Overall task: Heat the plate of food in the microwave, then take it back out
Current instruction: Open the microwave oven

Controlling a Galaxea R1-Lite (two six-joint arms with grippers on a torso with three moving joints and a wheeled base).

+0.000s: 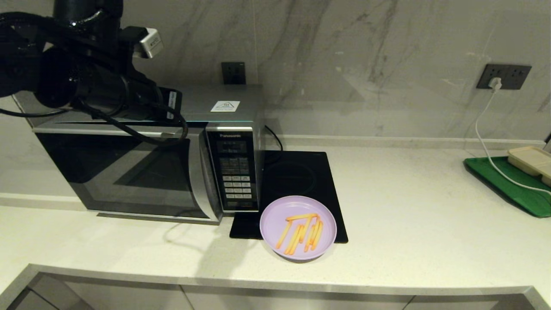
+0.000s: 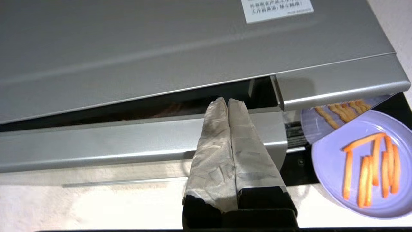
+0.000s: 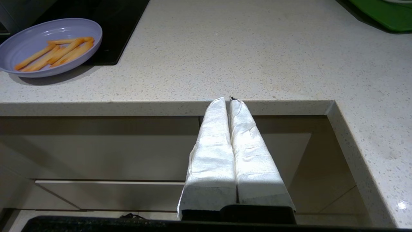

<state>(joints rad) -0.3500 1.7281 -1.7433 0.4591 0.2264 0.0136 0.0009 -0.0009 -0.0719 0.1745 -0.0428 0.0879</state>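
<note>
The silver microwave stands at the counter's back left, its dark glass door a little ajar, with a dark gap along the door's top edge. My left gripper is shut and empty, its taped tips resting in that gap near the keypad side. The lilac plate of orange fries sits on the counter just right of the microwave, partly over the cooktop; this plate also shows in the left wrist view. My right gripper hangs shut and empty below the counter's front edge, right of the plate.
A flat black induction cooktop lies beside the microwave. At the far right a green tray carries a beige compartment tray. A white cable runs from the wall socket across that tray.
</note>
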